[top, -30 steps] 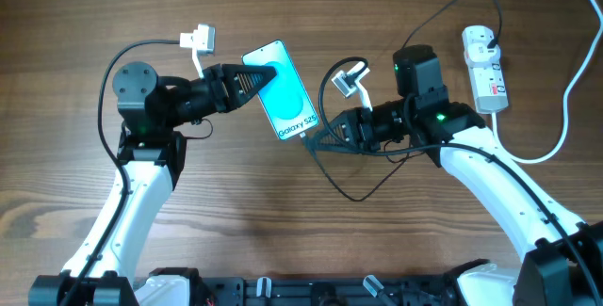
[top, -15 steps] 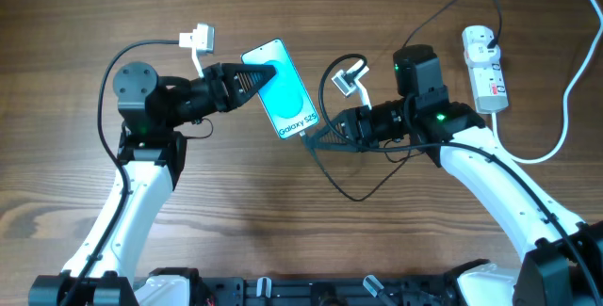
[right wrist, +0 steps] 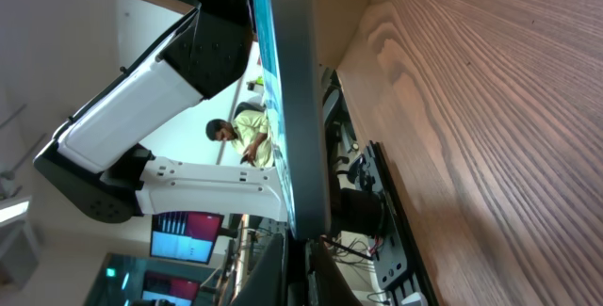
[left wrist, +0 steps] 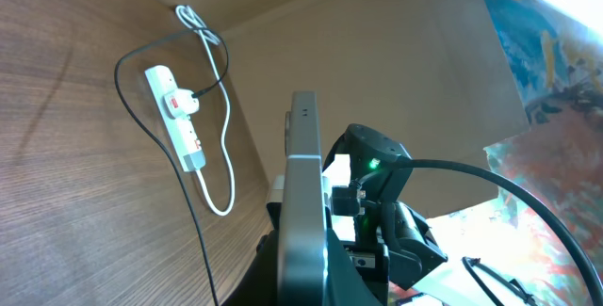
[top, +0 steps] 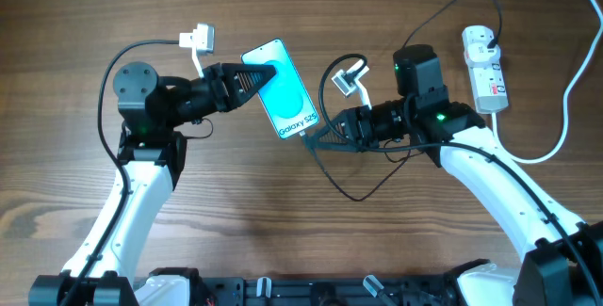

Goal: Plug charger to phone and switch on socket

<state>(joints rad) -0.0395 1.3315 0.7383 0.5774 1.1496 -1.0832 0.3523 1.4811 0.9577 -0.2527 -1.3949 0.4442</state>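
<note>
The phone (top: 288,99), turquoise screen up, is held off the table by my left gripper (top: 256,77), shut on its far end. In the left wrist view the phone (left wrist: 303,193) is edge-on between the jaws of the left gripper (left wrist: 303,292). My right gripper (top: 317,139) is shut on the plug end of the charger (top: 350,191), a thin black cable, and holds it against the phone's "Galaxy" end. In the right wrist view the phone (right wrist: 292,99) meets the right gripper (right wrist: 301,259); the plug itself is hidden. The socket (top: 485,69) lies at the far right, also visible as the socket (left wrist: 176,118) in the left wrist view.
A thick white cord (top: 565,108) curves off the socket toward the right edge. The black cable loops over the table (top: 311,240) below my right arm. A white camera connector (top: 198,38) sticks out above the left wrist, another white connector (top: 350,78) above the right.
</note>
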